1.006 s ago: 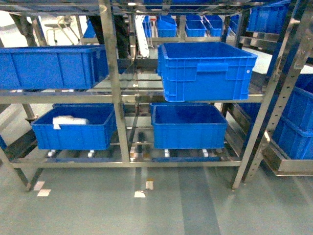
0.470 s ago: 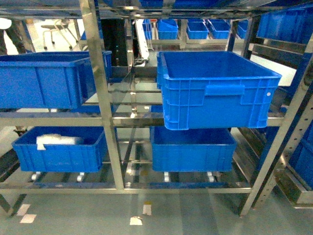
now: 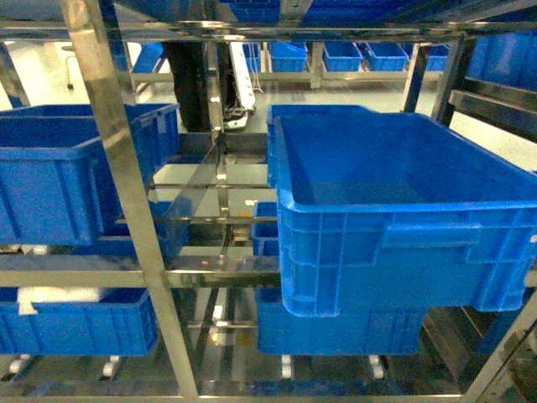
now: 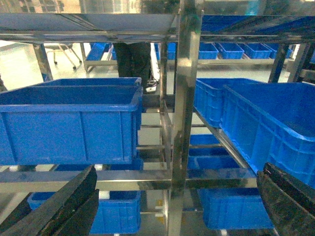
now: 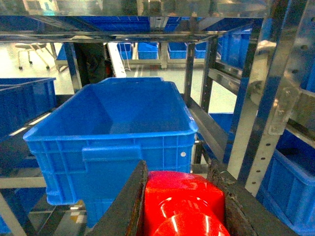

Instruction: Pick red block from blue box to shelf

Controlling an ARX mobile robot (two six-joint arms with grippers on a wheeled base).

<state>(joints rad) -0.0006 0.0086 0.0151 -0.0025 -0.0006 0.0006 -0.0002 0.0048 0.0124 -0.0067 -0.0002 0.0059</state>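
Note:
The red block (image 5: 184, 206) is glossy and fills the bottom of the right wrist view. My right gripper (image 5: 180, 172) is shut on it, with a dark finger pressed against each side. It hangs in front of the steel shelf (image 5: 275, 98), just short of a bright blue ribbed crate (image 5: 123, 137) on the middle tier. My left gripper (image 4: 179, 172) is open and holds nothing; its fingers (image 4: 64, 206) frame a shelf (image 4: 184, 98) upright. Neither gripper shows in the head view, where the shelf (image 3: 117, 168) fills the frame. The blue box is out of view.
A large bright blue crate (image 3: 403, 243) juts over the front of the middle tier at right. Another crate (image 3: 50, 176) sits at left. More crates stand on the lower tier, one holding something white (image 3: 59, 295). A dark-trousered person (image 3: 189, 84) stands behind the shelf.
The head view has closed in on the shelf. The crates have grown much larger in the frame, and the floor with its tape marks has dropped out of view.

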